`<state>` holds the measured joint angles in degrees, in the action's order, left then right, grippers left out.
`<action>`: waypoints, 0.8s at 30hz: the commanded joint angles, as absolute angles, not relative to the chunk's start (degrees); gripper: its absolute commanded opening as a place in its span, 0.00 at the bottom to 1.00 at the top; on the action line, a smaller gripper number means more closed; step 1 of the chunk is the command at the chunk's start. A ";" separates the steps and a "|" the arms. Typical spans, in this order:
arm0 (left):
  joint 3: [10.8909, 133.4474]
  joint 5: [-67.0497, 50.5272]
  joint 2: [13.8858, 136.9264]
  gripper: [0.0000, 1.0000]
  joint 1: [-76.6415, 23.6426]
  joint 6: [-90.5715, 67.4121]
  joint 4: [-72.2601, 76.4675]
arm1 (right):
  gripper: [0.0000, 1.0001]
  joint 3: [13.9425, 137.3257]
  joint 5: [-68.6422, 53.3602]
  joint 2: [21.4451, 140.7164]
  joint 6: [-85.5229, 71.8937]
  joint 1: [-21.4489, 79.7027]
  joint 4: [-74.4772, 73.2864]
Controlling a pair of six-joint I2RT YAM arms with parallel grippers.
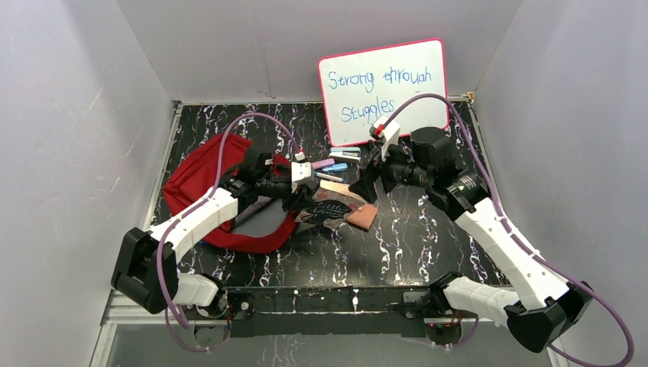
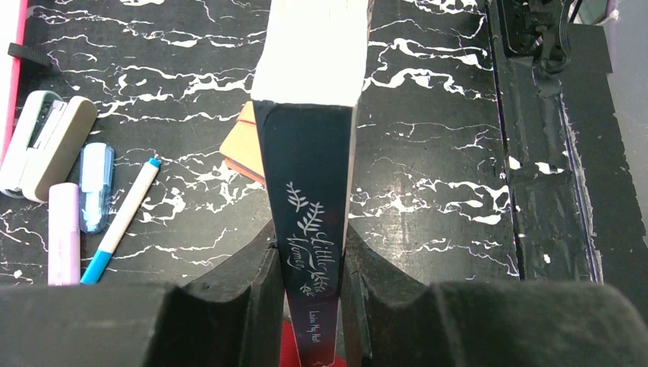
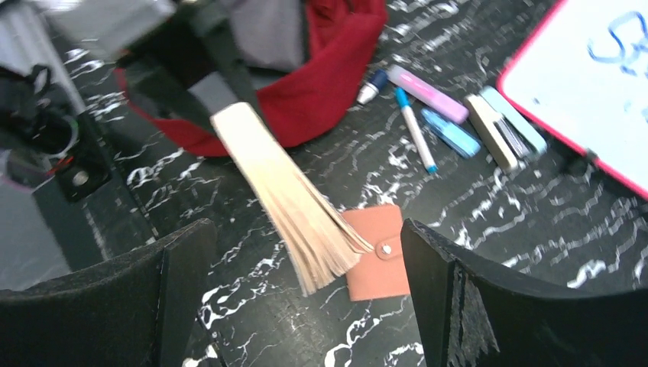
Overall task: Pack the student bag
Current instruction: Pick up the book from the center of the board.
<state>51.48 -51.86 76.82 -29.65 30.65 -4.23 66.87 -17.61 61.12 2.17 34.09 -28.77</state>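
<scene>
The fingers (image 2: 237,302) of the left gripper (image 2: 309,306) pinch the spine of a dark navy book (image 2: 306,168) with white leaf-and-script lettering, its cream pages splayed at the loose end. The right gripper (image 3: 306,229) hangs at the book's loose end, its fingers (image 3: 474,306) spread wide with the splayed pages between them. The large soft red fabric backpack (image 1: 199,180) lies on the left of the black white-veined table (image 1: 413,245), its grey-lined mouth just left of the book. A small tan snap wallet (image 1: 363,216) lies under the book's right end; whether they touch I cannot tell. Farther back lie a pink highlighter (image 2: 65,233), a pale blue highlighter (image 2: 95,187), a blue-capped pen (image 2: 122,218) and a beige stapler (image 2: 42,145), near a red-framed whiteboard (image 1: 382,92).
</scene>
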 commanded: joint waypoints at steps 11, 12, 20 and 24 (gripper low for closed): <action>63.09 -61.44 78.26 0.00 -29.79 40.82 -16.34 | 0.94 71.50 -37.35 63.83 20.70 35.50 -23.31; 63.10 -61.59 78.12 0.00 -29.79 41.18 -16.73 | 0.94 71.69 -37.05 64.09 22.26 35.86 -24.04; 63.08 -61.62 77.74 0.00 -29.79 42.66 -18.55 | 0.88 77.82 -36.32 70.70 28.00 38.41 -33.02; 63.53 -61.27 77.96 0.00 -29.79 43.07 -19.03 | 0.84 80.43 -32.23 74.77 29.37 41.94 -38.66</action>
<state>60.55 -57.06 79.00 -29.71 41.43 -19.16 76.86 -34.65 72.10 26.28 38.92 -32.40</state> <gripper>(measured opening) 0.237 0.856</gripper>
